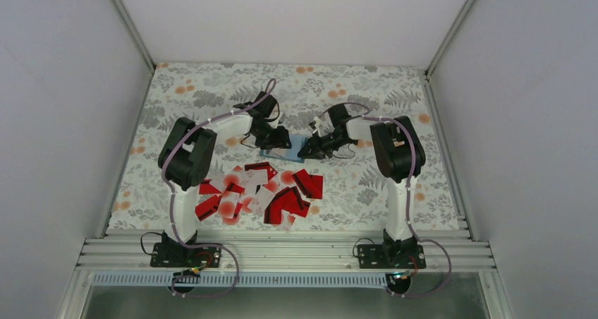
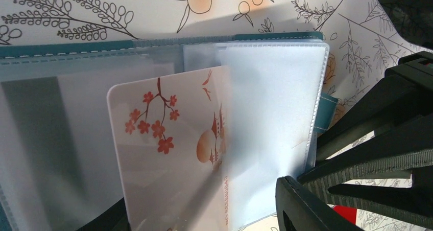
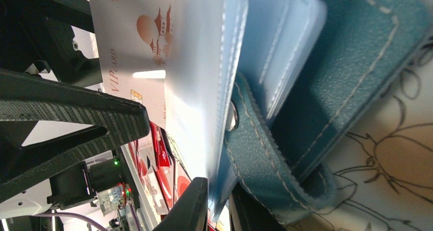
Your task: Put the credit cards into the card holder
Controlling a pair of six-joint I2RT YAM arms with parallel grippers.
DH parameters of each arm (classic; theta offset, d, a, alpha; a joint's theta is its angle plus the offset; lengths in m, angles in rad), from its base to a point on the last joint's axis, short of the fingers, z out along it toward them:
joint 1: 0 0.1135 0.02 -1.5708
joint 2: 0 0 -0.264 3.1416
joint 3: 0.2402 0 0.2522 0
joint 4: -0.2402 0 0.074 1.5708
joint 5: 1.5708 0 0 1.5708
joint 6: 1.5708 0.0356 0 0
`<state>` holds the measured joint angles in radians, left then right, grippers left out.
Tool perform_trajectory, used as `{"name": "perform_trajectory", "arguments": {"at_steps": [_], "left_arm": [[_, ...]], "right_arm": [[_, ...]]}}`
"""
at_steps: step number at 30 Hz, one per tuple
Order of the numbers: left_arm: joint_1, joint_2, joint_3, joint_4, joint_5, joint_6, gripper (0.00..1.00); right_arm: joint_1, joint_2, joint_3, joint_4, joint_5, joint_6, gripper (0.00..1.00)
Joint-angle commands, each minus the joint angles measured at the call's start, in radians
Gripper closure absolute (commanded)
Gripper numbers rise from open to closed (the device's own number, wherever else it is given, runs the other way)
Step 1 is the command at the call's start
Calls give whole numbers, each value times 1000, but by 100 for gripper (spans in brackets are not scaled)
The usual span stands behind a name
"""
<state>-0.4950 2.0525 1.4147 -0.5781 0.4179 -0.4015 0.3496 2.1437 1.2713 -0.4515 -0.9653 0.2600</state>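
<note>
The teal card holder [image 1: 281,152] is laid open on the floral worktop [image 1: 211,86], between the two hands. A white card [image 2: 168,149] is tucked partway under its clear sleeve [image 2: 275,113]. The right hand [image 3: 219,208] is closing on the sleeve edge. The left hand [image 1: 282,138] is set at the card; whether it is gripped cannot be told. Other credit cards [image 1: 282,195] are scattered nearer the bases.

left arm [image 1: 189,157]: bent, reaching inward | left gripper [image 1: 284,137]: low, jaws half open | right arm [image 1: 399,149]: bent, reaching inward | right gripper [image 1: 309,149]: low, jaws nearly closed
</note>
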Motion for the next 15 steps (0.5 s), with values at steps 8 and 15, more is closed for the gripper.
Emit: {"name": "perform_trajectory", "arguments": {"at_steps": [8,15], "left_arm": [[43,-8,-22,-65,-89,20,46],[54,-9,-30,-68,-97,31,51]], "right_arm": [[9,28,-33,-18,74,-12,88],[9,29,-33,-17,74,-11,88]]}}
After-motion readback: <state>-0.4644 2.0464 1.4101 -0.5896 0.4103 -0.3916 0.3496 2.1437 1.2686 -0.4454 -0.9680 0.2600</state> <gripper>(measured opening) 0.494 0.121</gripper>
